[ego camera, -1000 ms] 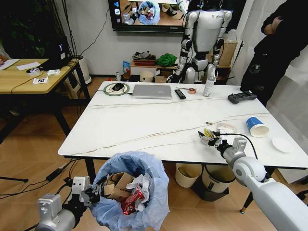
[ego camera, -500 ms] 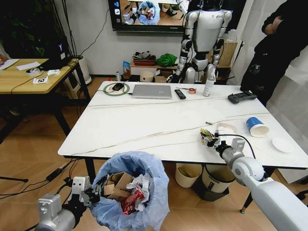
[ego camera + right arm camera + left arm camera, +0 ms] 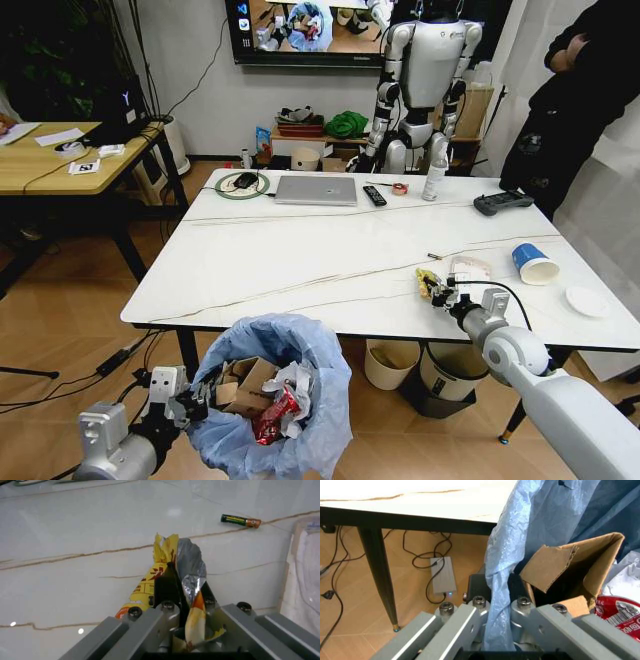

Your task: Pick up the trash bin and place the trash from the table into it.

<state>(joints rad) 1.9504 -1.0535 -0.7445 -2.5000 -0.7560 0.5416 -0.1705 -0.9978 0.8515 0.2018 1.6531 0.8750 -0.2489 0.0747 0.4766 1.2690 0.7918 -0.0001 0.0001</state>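
Wrapper [image 3: 172, 581]: crumpled yellow and silver foil, pinched between the right gripper's [image 3: 182, 592] fingers just above the table [image 3: 300, 255], near its front edge.
Table: glossy white marble-look slab with thin brown veins.
Trash bin [image 3: 272, 400]: round, lined with crinkly light-blue plastic, held below the table's front edge; torn cardboard, white paper and a crumpled red packet lie inside.
Left gripper [image 3: 495, 603]: clamped on the bag's rim fold.
Right wrist view: a small battery [image 3: 240, 520] beyond the wrapper.
Head view: blue-white paper cup [image 3: 533, 263] on its side, right of the gripper.
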